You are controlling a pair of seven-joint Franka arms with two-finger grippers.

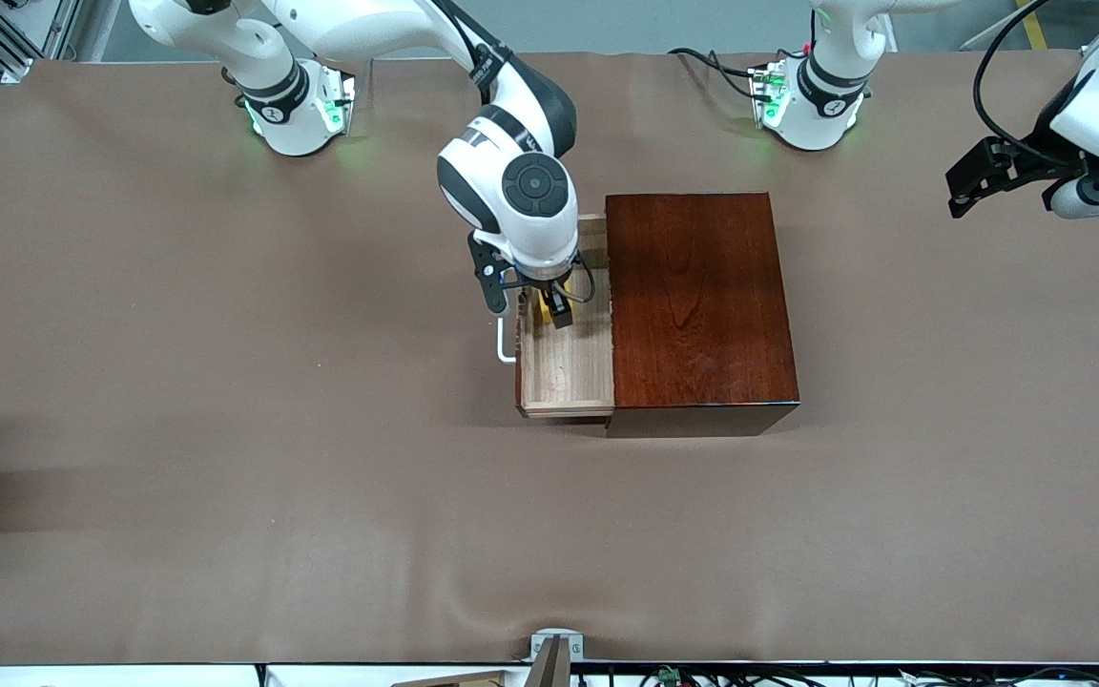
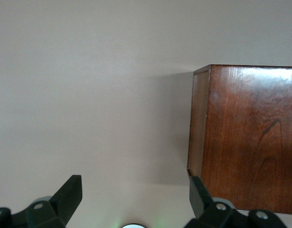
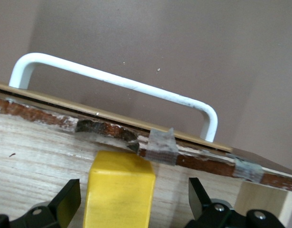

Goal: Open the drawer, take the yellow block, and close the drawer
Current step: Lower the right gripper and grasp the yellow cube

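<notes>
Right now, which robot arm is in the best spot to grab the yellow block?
The right arm. Its pincer hangs open inside the open drawer, one finger on each side of the yellow block. The left pincer waits over bare table at its own end, away from the drawer.

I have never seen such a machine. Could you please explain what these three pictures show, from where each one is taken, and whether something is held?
Two robot arms work at a brown table. One picture looks down from above; the other two come from cameras on each wrist. A wooden box has its drawer pulled open. The right gripper is down in the drawer, fingers open on either side of the yellow block, not yet gripping it. The left gripper waits open above the table, holding nothing.
</notes>
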